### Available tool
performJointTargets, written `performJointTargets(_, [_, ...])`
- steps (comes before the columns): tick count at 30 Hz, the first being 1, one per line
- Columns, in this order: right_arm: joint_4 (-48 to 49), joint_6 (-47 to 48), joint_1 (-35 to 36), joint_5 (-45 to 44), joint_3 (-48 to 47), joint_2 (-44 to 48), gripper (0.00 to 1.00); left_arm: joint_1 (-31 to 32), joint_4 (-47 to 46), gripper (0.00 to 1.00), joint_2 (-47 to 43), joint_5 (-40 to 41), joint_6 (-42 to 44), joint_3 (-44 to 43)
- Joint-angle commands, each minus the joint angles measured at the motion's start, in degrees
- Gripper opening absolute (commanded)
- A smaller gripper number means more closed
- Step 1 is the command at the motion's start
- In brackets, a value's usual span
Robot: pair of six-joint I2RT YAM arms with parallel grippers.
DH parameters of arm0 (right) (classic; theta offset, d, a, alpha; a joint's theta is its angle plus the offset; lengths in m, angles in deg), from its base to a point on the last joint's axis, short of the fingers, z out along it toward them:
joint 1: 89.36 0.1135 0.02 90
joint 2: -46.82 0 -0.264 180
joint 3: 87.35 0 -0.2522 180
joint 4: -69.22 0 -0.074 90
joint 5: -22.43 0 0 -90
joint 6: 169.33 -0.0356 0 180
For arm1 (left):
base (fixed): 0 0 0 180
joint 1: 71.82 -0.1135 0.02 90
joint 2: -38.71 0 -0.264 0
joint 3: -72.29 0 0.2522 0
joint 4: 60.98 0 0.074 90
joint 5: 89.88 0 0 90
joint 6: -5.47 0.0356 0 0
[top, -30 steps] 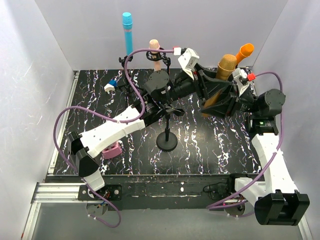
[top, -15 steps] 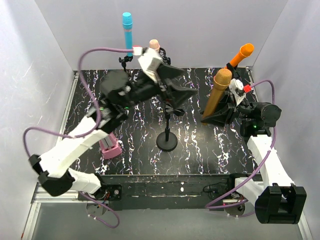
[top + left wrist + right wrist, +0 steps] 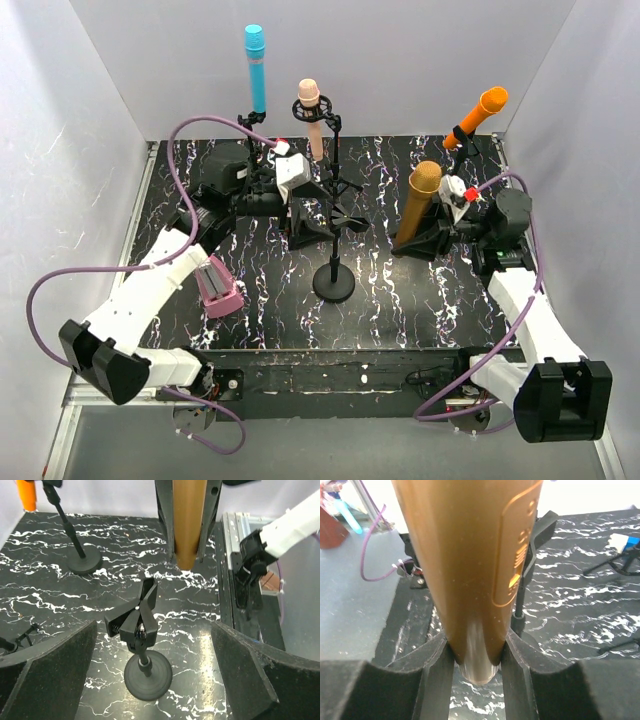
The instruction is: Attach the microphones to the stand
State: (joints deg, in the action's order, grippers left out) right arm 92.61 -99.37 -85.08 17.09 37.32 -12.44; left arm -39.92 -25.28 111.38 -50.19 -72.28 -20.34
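Currently, the right end effector (image 3: 422, 240) is clenched on the lower end of the golden-brown microphone (image 3: 418, 205). In the right wrist view, its two padded fingers (image 3: 432, 680) press against opposite sides of the microphone body, and the rounded bottom tip shows just below them. The microphone is held nearly upright with its head at the top, leaning slightly. It is above the table (image 3: 420, 300), to the right of the centre stand (image 3: 334, 275) and apart from it.

The left end effector (image 3: 303, 220) is released. In the left wrist view, its fingers (image 3: 50, 680) are spread wide and grasp nothing. It is positioned just to the left of the centre stand, near the height of the clip (image 3: 137, 622). The clip sits on a short pole above a round base and holds no microphone.

The other three microphones are each seated in a holder:
- The cyan microphone (image 3: 257, 70) stands upright at the back left.
- The pale pink microphone (image 3: 311, 115) stands in a ring holder behind the centre stand.
- The orange microphone (image 3: 478, 112) is tilted in its holder at the back right.

A flat pink box (image 3: 217, 290) lies on the table beside the left arm.
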Motion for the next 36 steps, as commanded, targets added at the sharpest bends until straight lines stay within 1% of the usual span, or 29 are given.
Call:
performJointTargets(1, [-35.7, 34.9, 3.3, -4.0, -7.4, -1.1, 0.03, -1.9, -3.1, 0.98, 1.1, -8.1, 7.7, 0.7])
performJointTargets(2, [-47.2, 44.5, 4.3, -5.7, -10.3, -1.9, 0.03, -2.0, -2.6, 0.98, 2.1, -9.4, 8.0, 0.0])
performJointTargets(3, [-56.6, 50.2, 5.4, -6.6, -13.1, -3.2, 0.03, -2.0, -2.2, 0.98, 3.4, -10.7, 8.2, -0.6])
performJointTargets(4, [-59.6, 53.6, 5.8, -6.4, -14.3, -4.3, 0.03, -2.0, -2.2, 0.98, 4.8, -11.8, 8.1, -1.2])
performJointTargets(5, [-60.6, 54.2, 5.9, -5.5, -15.1, -5.3, 0.03, -2.0, -2.2, 0.98, 5.4, -12.9, 8.1, -1.5])
performJointTargets(8, [-59.5, 54.1, 6.6, -6.2, -15.3, -6.5, 0.03, -2.0, -2.5, 0.98, 6.8, -13.6, 9.1, -1.2])
performJointTargets(14, [-58.5, 54.7, 9.1, -8.5, -15.9, -8.3, 0.04, -2.0, -1.5, 0.98, 8.6, -11.3, 12.5, -0.1])
performJointTargets(21, [-60.0, 56.8, 9.8, -9.5, -16.4, -9.9, 0.04, -2.0, -2.9, 0.98, 10.8, -10.3, 11.0, -0.1])
performJointTargets(26, [-60.2, 56.9, 9.9, -9.6, -16.4, -10.3, 0.04, -1.9, -3.4, 0.97, 10.7, -10.7, 11.1, 0.5])
performJointTargets(28, [-60.3, 56.9, 9.9, -9.6, -16.4, -10.6, 0.04, -1.8, -3.8, 0.94, 10.8, -10.8, 10.5, 0.6])
performJointTargets(30, [-60.3, 56.9, 10.0, -9.7, -16.6, -10.9, 0.04, -1.8, -4.4, 0.87, 10.9, -10.5, 9.6, 0.6])
performJointTargets(32, [-60.4, 57.1, 10.1, -9.9, -16.8, -11.1, 0.04, -1.7, -4.9, 0.82, 10.8, -10.3, 8.9, 0.9])
performJointTargets(36, [-60.7, 57.4, 10.2, -10.1, -17.0, -11.4, 0.04, -1.6, -4.9, 0.67, 10.6, -10.0, 8.3, 1.8])
